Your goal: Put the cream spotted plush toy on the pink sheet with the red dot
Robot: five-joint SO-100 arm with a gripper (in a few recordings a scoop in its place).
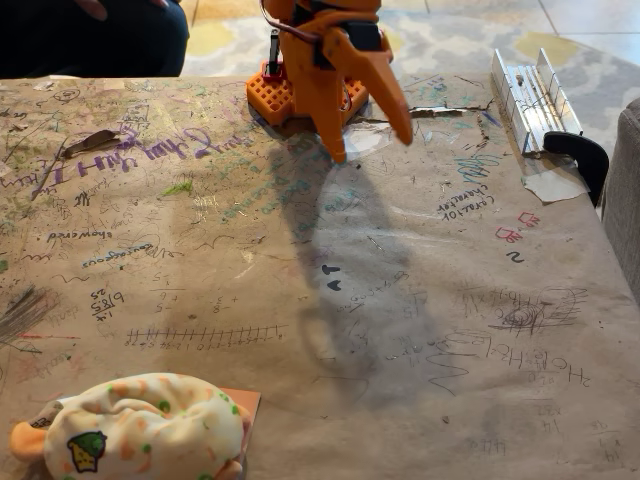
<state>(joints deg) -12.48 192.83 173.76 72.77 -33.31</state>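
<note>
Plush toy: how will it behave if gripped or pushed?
The plush looks soft and curled, so it would likely squash and flop in the gripper. Probably light. Lying on the pink sheet, a push may drag the paper along.

desk (420, 330): covered in brown paper full of pen scribbles and doodles | floor (450, 40): pale with yellow and grey patterned patches beyond the far edge | metal rail (525, 100) with black clamp (585, 155) at right edge | grey upholstery (628, 200) far right | soft daylight, long shadow
</note>
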